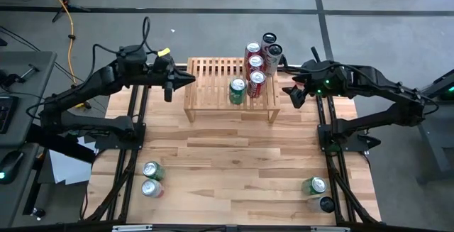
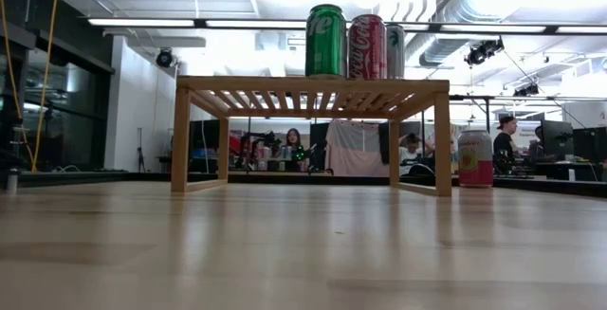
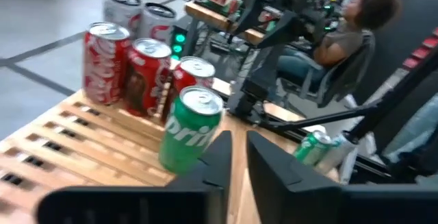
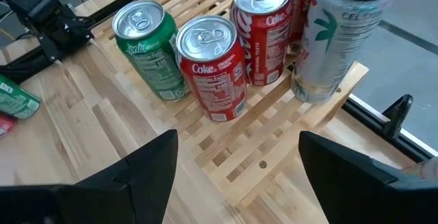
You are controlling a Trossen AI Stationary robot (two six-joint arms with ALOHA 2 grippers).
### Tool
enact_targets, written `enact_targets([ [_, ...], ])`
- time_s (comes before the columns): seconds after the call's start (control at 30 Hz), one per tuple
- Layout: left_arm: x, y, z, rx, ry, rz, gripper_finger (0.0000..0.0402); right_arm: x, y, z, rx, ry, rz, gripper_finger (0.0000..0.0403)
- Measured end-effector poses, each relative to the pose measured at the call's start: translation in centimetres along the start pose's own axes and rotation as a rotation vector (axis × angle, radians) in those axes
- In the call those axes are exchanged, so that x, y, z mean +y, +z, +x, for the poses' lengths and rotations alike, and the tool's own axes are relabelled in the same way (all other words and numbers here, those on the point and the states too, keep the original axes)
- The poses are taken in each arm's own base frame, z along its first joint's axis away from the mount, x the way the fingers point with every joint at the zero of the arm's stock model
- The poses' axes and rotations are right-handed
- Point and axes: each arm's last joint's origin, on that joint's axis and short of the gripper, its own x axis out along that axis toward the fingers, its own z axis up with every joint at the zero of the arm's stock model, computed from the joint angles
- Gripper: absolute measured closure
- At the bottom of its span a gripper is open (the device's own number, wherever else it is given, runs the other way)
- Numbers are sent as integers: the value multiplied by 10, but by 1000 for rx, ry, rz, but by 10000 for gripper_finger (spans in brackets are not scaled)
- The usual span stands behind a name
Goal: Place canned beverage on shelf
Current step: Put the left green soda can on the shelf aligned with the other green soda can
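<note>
Light wood makes up the shelf point(image 1: 213, 83), which stands at the far middle of the table point(image 1: 234, 168). On its right half stand a green can point(image 1: 237, 90) and three red cans, the nearest one point(image 1: 257, 81) just beside the green one. Two more cans stand on the back of the shelf's right end. Four cans wait on the table near the front edge: a green can point(image 1: 152, 170) and one more at the left, a green can point(image 1: 313, 186) and a dark-topped one at the right.

Both arms hover empty. The left gripper point(image 1: 181, 80) is near the shelf's left end, its fingers narrow, with only a slim gap. The right gripper point(image 1: 293, 94) is beside the shelf's right end, its fingers wide apart.

A can is probably stiff but thin-walled, smooth and a little slippery. I think it is best to take it around the middle of its side, with moderate force, so it does not dent.
</note>
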Motion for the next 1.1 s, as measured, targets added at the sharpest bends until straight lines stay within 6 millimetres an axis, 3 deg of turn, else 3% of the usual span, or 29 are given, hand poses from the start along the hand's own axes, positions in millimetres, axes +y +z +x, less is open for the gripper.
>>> enact_targets([
  [0.43,4,1,-1,-19,69,-28,129,-1,0,-3,-16,-5,11,116],
  [0.57,2,0,-1,-3,19,-64,73,-1,1,-3,-19,-10,12,116],
  [0.8,-8,-19,1,180,8,-275,51,-4,2,-3,-76,-123,13,116],
  [0.97,-23,-52,-5,486,105,-544,51,-8,4,-4,-140,-252,8,116],
  [1.1,-44,-82,-20,716,295,-663,51,-11,5,-5,-190,-355,7,116],
])
